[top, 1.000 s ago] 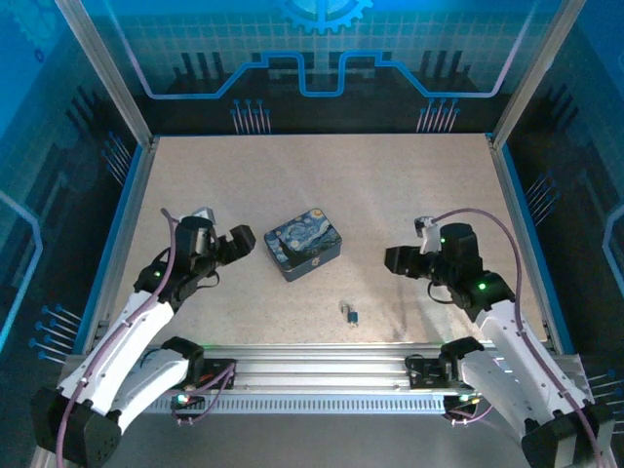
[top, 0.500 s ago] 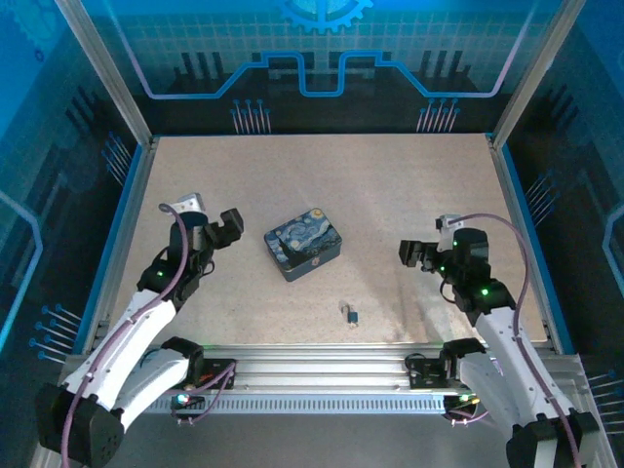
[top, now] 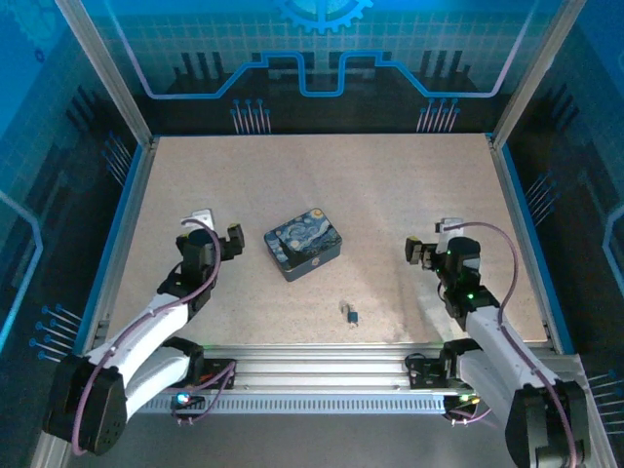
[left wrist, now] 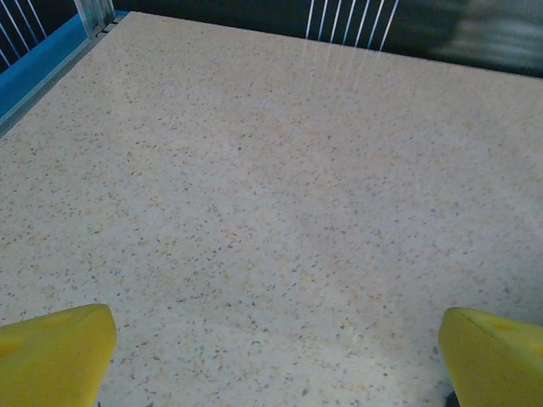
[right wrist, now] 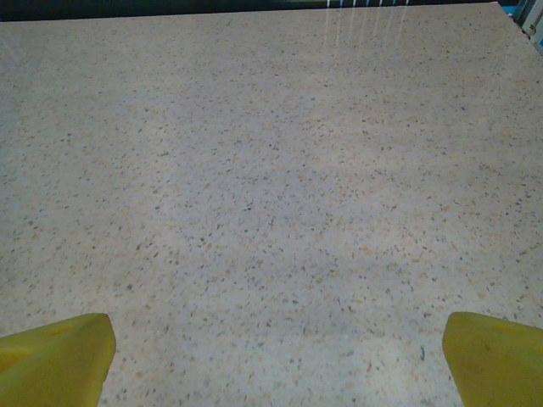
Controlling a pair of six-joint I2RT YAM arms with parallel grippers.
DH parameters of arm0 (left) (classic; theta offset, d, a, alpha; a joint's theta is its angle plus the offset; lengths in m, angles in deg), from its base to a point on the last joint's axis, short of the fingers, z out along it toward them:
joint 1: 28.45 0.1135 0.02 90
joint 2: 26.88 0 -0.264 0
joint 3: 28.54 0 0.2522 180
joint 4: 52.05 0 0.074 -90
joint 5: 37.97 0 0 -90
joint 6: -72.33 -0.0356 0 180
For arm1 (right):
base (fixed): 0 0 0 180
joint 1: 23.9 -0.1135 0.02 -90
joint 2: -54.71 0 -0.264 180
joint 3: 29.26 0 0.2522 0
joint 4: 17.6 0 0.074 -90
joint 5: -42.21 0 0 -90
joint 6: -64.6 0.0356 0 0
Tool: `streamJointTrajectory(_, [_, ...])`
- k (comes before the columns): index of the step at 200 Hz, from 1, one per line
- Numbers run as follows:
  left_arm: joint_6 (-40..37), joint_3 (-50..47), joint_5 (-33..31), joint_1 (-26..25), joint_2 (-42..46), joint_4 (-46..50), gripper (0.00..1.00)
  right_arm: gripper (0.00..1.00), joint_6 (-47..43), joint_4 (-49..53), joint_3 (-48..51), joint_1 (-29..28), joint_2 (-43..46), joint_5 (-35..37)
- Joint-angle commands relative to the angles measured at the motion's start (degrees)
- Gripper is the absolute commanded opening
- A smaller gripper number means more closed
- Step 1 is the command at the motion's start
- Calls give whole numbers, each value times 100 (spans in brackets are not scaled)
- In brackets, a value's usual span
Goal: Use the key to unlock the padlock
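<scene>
1. the room: blue lit wall panels (top: pixel 312 68) with line patterns close the far side and both flanks, and their tops are cut off.
2. the table (top: pixel 390 185): pale speckled top, with a metal rail (top: pixel 322 366) along the near edge.
3. the tin box (top: pixel 302 243): blue and yellow, lying flat left of centre.
4. the left gripper (top: pixel 232 241) is just left of the box, apart from it. in its wrist view (left wrist: pixel 271 356) the yellow fingertips (left wrist: pixel 59 348) sit spread wide, cut off at the corners, holding nothing.
5. the right gripper (top: pixel 417 251) is well right of the box, spread wide too (right wrist: pixel 271 356) over bare table.
6. the padlock (top: pixel 350 314): a tiny dark speck near the front rail, between the arms.
7. the key: too small to tell apart from the padlock.
</scene>
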Motion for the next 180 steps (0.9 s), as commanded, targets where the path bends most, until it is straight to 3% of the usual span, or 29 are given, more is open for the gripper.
streamJointTrajectory(1, [-362, 23, -301, 72, -113, -610, 99, 100, -101, -1023, 92, 111, -468, 181])
streamJointTrajectory(68, [-704, -92, -121, 247, -642, -1126, 99, 100, -393, -2373, 72, 140, -1630, -86])
streamJointTrajectory(180, [-1036, -375, 766, 752, -1617, -2610, 99, 100, -1064, -4163, -78, 218, -3289, -952])
